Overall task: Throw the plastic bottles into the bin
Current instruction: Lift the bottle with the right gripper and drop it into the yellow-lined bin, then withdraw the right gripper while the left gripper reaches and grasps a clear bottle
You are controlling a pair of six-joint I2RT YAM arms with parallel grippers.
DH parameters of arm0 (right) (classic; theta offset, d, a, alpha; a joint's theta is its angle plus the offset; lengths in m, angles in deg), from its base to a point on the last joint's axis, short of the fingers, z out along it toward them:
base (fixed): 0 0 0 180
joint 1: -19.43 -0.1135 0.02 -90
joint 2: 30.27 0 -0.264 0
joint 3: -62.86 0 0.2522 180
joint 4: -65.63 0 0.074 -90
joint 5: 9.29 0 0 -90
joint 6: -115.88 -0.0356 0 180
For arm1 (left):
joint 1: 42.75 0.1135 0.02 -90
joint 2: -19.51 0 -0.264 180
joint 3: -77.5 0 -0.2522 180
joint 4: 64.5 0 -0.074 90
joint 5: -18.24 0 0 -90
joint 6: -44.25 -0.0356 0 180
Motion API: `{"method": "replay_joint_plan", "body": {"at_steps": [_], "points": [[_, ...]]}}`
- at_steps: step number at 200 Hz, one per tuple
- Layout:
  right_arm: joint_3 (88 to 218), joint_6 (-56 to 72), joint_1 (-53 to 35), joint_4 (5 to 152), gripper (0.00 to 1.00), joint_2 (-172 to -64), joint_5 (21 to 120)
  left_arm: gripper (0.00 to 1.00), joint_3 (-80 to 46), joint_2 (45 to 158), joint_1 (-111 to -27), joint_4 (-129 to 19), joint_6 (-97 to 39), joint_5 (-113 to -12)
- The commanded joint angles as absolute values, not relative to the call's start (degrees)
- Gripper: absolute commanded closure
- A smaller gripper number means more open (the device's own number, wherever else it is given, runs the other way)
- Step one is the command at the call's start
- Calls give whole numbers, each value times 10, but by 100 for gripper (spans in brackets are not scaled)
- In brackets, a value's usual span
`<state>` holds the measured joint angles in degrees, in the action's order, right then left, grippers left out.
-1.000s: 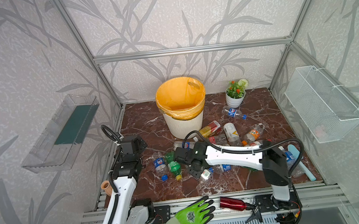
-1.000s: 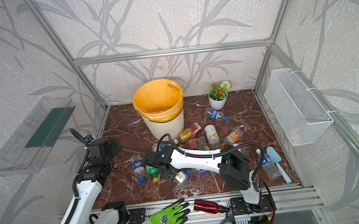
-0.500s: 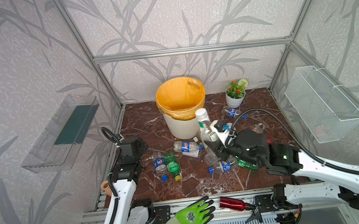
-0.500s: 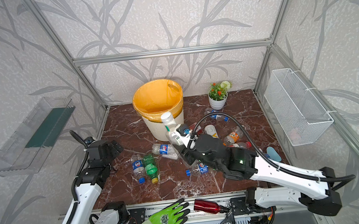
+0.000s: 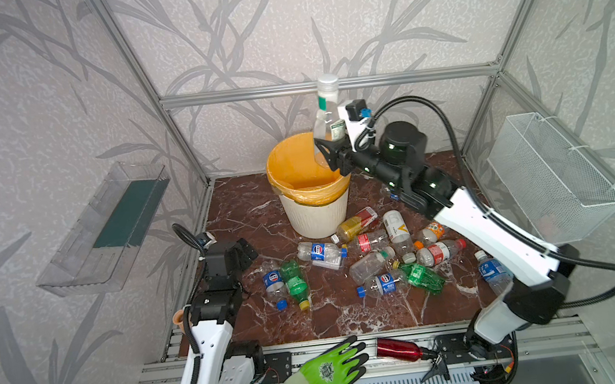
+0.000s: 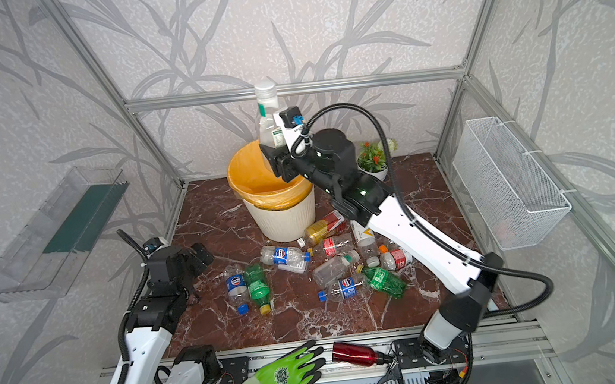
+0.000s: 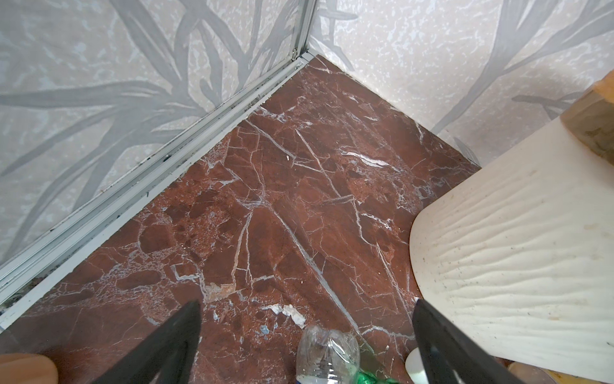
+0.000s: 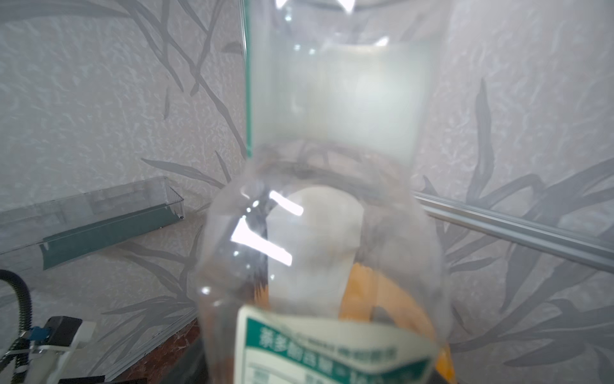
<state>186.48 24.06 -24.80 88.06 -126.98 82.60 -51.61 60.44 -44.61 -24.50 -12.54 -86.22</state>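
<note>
Now: white-capped bottle (image 5: 327, 115) upright between right claw (image 5: 329, 151) jaws, we cannot tell if gripped; bin (image 5: 316, 217) beneath claw; left claw (image 7: 305, 304) wide open, empty; other bottles (image 5: 374, 264) on bench (image 5: 253, 214) beside it.

This is a robotics lab test cell. Silver aluminium frame bars (image 5: 229, 95) hold grey leaf-patterned wall panels (image 5: 36, 112) around a red-brown marble-look floor slab (image 5: 246, 215). A left robot arm (image 5: 209, 347) and a right robot arm (image 5: 497, 235), both white and black, are bolted to a slotted aluminium rail (image 5: 547, 343) along its front edge.
</note>
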Motion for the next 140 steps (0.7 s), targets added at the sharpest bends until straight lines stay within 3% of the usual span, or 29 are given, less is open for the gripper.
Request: {"method": "replay_joint_plan", "body": {"at_steps": [1,31,57,101,140], "points": [[1986,230,-239,1043,19,-1358,804,1,-513,602,-454,-216,-111,-865],[2041,231,-223,1073,8,-1379,819,1,-508,589,-464,-206,-114,-880],[2022,242,-221,1070,7,-1350,838,1,-505,581,-481,-199,-106,-893],[1846,236,-209,995,3,-1225,869,1,-499,575,-542,-188,-95,-940],[1670,179,-144,989,2,-1109,861,1,-488,575,-601,-145,-48,-969]]}}
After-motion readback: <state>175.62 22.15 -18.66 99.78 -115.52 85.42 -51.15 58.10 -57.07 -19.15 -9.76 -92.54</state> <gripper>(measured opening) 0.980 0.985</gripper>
